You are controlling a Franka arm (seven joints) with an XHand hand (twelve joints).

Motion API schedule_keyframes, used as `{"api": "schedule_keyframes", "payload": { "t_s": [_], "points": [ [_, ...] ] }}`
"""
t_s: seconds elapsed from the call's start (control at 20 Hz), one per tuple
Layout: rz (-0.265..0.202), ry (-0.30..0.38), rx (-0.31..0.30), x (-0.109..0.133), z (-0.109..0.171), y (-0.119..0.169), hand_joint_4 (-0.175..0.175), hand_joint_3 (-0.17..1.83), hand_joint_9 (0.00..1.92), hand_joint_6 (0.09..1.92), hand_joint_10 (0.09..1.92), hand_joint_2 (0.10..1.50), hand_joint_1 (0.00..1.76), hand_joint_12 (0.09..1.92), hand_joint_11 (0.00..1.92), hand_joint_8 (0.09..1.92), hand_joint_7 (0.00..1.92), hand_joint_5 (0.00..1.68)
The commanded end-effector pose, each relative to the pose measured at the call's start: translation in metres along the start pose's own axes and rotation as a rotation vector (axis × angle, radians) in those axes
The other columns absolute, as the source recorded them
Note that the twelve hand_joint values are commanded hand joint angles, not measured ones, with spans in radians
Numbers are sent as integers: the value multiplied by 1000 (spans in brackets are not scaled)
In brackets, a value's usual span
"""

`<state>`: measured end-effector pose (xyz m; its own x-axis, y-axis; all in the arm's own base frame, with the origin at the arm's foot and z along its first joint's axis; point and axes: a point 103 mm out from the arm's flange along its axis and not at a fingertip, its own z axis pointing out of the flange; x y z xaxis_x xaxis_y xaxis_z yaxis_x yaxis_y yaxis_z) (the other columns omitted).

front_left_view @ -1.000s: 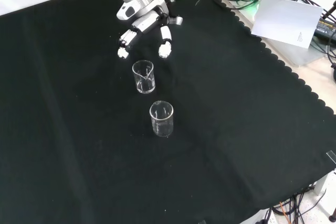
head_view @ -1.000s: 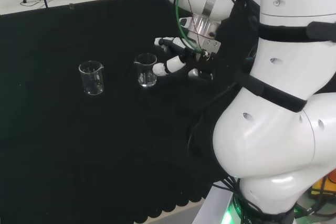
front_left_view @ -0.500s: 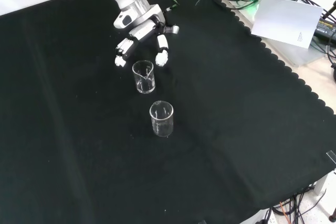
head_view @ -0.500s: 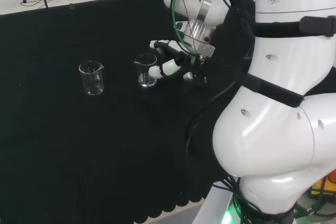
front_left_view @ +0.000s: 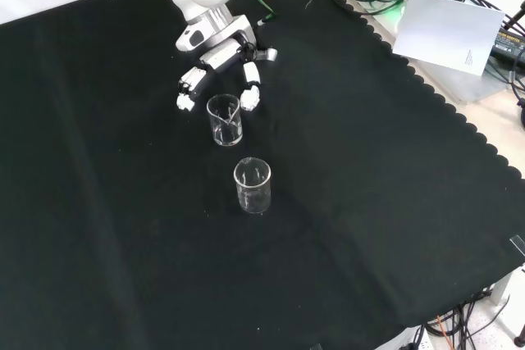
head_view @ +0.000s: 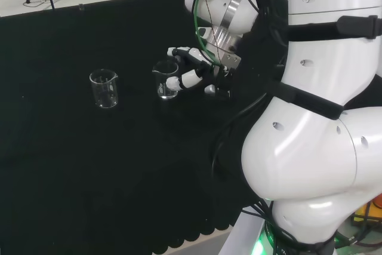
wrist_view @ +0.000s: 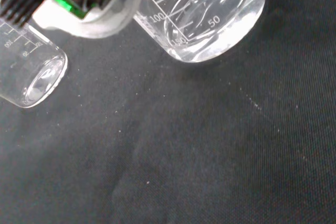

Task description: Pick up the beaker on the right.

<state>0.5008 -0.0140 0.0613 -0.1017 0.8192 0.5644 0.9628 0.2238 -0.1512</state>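
Two clear glass beakers stand on the black cloth. In the head view the right beaker (head_view: 166, 80) is next to the hand (head_view: 192, 67), and the other beaker (head_view: 104, 88) stands apart to its left. In the front view the hand (front_left_view: 216, 49) comes down from the top, and its fingertips (front_left_view: 249, 97) reach either side of the nearer beaker (front_left_view: 224, 120), with the second beaker (front_left_view: 252, 185) below it. The fingers are spread and relaxed and are not curled round the glass. The wrist view shows the near beaker (wrist_view: 210, 19) large, the other beaker (wrist_view: 29, 72) beyond, and a blurred part of the hand (wrist_view: 84, 3).
The arm's big white links (head_view: 310, 117) fill the right of the head view. Bare black cloth (front_left_view: 369, 202) lies around both beakers. White paper (front_left_view: 447, 34) and cables lie beyond the cloth's scalloped edge at the front view's top right.
The hand has moved toward the right beaker, leftward in the head view and downward in the front view. Its fingertips now flank the beaker. Neither beaker has moved.
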Motion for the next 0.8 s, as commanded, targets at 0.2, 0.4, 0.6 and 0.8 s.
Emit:
{"api": "schedule_keyframes", "payload": {
  "t_s": [0.2, 0.4, 0.6, 0.8],
  "points": [
    [-10, 22, -4, -3, 11, 8, -2, 646, 225, 87, 585, 490, 887, 1155, 0, 497, 119, 314],
    [-23, 45, -20, -2, 12, 13, -2, 649, 237, 87, 586, 488, 886, 1152, 0, 502, 136, 322],
    [-30, 71, -28, -1, 14, 16, -2, 652, 254, 87, 587, 487, 882, 1152, 0, 508, 158, 338],
    [-36, 93, -24, 0, 18, 18, -3, 654, 278, 87, 583, 485, 879, 1166, 0, 509, 178, 345]
  ]
}}
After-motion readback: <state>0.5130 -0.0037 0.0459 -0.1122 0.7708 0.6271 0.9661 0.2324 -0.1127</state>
